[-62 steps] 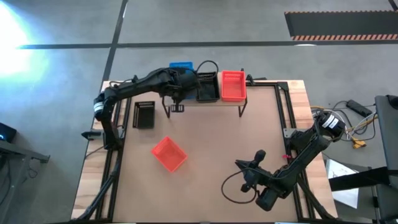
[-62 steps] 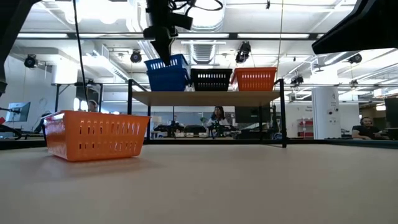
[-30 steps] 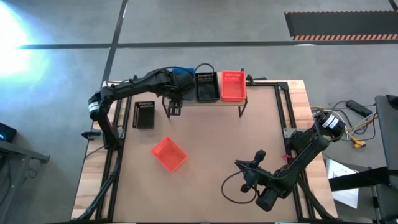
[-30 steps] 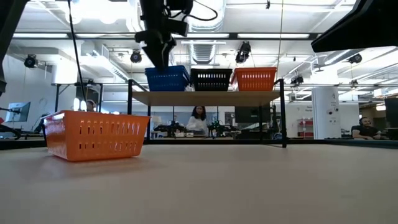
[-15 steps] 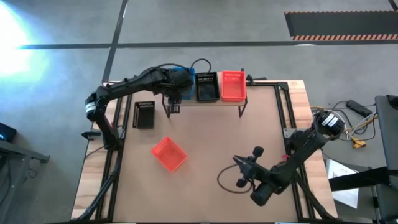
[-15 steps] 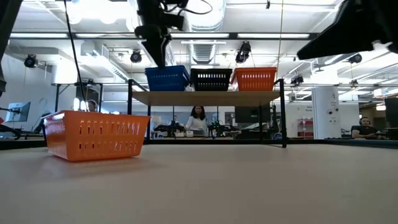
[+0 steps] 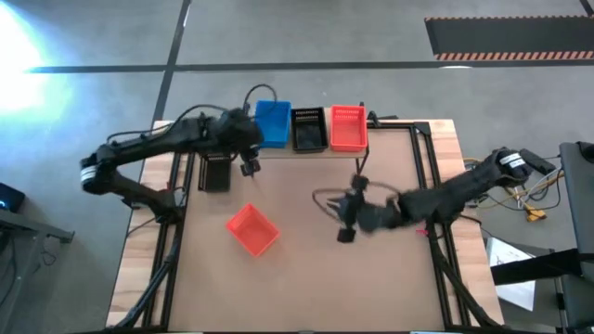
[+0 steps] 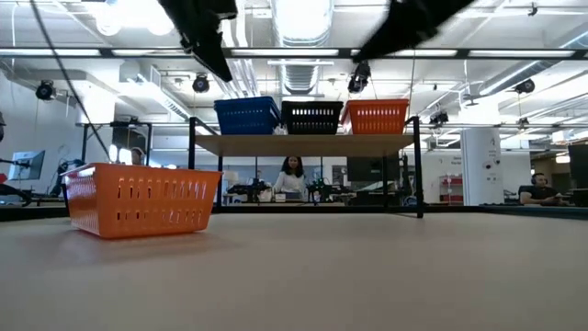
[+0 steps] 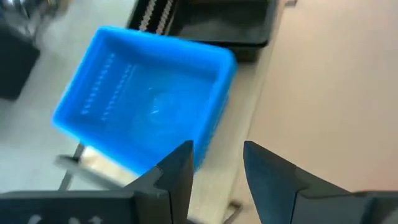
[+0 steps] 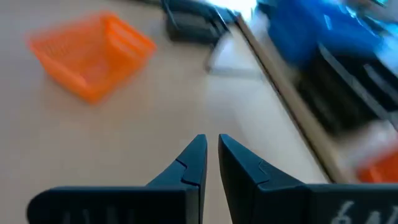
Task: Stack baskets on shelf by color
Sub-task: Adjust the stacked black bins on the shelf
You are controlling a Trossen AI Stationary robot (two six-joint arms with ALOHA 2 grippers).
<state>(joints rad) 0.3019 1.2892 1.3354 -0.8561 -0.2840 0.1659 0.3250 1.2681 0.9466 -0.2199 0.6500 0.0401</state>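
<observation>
On the shelf stand a blue basket, a black basket and an orange-red basket, side by side on their bases. My left gripper hovers open just left of the blue basket, above the shelf's near left corner, with nothing between its fingers. Another orange-red basket sits on the table. A black basket lies on the table left of the shelf, partly under my left arm. My right gripper is shut and empty above the table's middle.
The shelf's black legs stand at the table's far edge. Black frame rails run along the table's left and right sides. People and workbenches show in the room behind the table.
My left gripper has drawn back from the blue basket toward the table's left edge and risen; the basket stays level on the shelf. My right arm has swung from the near right corner up over the table's middle, its gripper now pointing toward the left.
</observation>
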